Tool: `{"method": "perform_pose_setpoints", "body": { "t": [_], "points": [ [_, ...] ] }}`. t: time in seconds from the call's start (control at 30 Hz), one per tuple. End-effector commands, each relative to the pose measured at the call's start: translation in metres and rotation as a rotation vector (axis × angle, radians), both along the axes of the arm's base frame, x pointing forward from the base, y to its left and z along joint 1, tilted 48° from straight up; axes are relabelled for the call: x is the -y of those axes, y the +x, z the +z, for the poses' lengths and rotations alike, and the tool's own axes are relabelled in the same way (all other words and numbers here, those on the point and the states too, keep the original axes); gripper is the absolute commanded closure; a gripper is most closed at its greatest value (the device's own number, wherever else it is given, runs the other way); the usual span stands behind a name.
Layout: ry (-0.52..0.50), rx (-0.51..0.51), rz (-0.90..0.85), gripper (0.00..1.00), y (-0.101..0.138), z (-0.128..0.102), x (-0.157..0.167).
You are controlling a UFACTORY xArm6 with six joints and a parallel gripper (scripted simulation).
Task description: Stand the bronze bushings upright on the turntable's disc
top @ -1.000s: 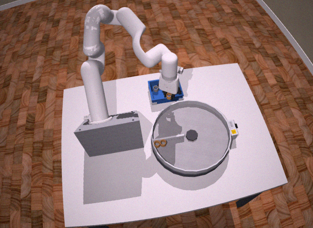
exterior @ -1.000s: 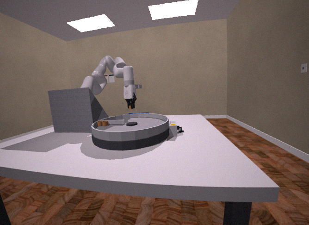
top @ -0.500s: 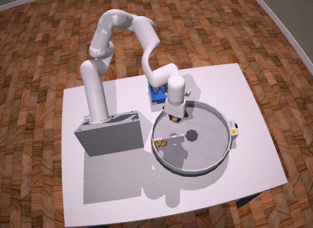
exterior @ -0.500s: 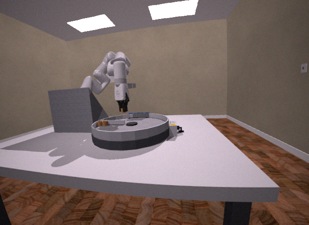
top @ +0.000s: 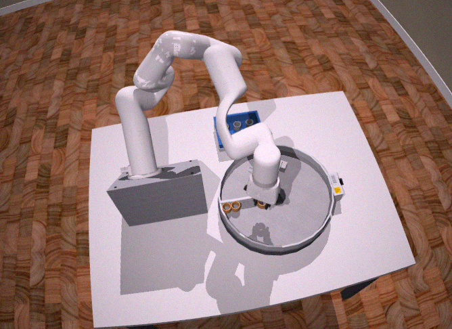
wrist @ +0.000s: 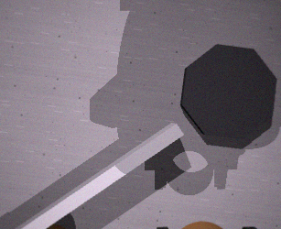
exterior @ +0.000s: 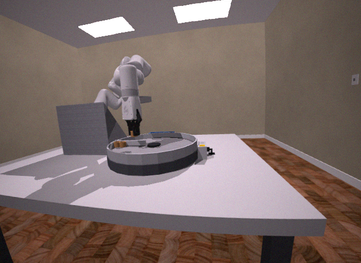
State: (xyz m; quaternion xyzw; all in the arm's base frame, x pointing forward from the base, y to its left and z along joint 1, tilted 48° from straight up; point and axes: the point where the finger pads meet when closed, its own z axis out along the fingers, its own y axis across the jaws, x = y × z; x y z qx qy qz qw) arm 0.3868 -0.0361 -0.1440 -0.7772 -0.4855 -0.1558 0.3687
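Arm (top: 135,135): glossy white, thick rounded tubular links, bulbous elbow joints, faint grey lettering on the upper link. Foot flange round, bolted to a grey box pedestal (top: 120,204) with dark screw holes at its corners. Gripper (exterior: 133,133): white housing with a small round logo, grey collar above, black fingers (exterior: 135,127) below.

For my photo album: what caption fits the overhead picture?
White arm's gripper holds a bronze bushing above the turntable's disc, near two bronze bushings already placed.
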Motion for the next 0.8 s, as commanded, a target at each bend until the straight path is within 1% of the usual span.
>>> {"method": "perform_pose_setpoints", "body": {
  "t": [0.0,0.17,0.7,0.77],
  "points": [
    [0.005,-0.001,0.003,1.00,0.006,-0.017,0.016],
    [0.005,-0.001,0.003,1.00,0.007,-0.023,0.022],
    [0.005,-0.001,0.003,1.00,0.007,-0.024,0.022],
    [0.005,-0.001,0.003,1.00,0.006,-0.028,0.019]
  ]
}}
